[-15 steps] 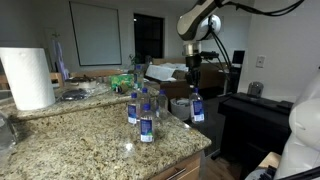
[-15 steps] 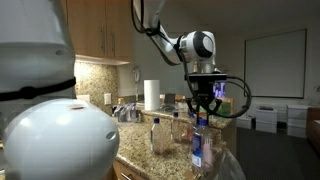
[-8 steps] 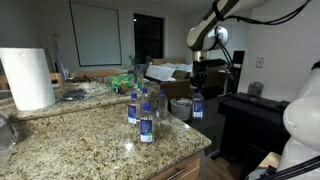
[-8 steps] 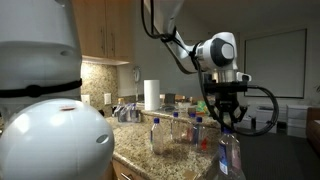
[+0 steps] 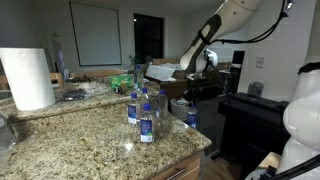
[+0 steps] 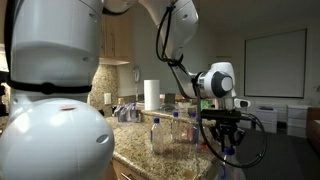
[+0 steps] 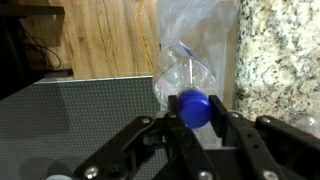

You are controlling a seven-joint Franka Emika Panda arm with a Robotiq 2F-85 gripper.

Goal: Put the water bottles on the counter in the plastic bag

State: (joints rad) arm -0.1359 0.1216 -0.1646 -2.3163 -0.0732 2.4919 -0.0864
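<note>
The gripper [image 7: 194, 125] was clamped on a water bottle [image 7: 194, 107], one finger pressed to each side of its blue cap. It held the bottle out past the rounded edge of the granite counter [image 7: 285, 60], above a clear plastic bag [image 7: 195, 45] that hung against the counter's side over the wooden floor [image 7: 100, 40]. I couldn't tell whether the bottle's base was inside the bag's mouth. In an exterior view, three or so other bottles [image 5: 146, 122] stood upright, bunched together on the counter, well apart from the paper-towel roll [image 5: 27, 78].
</note>
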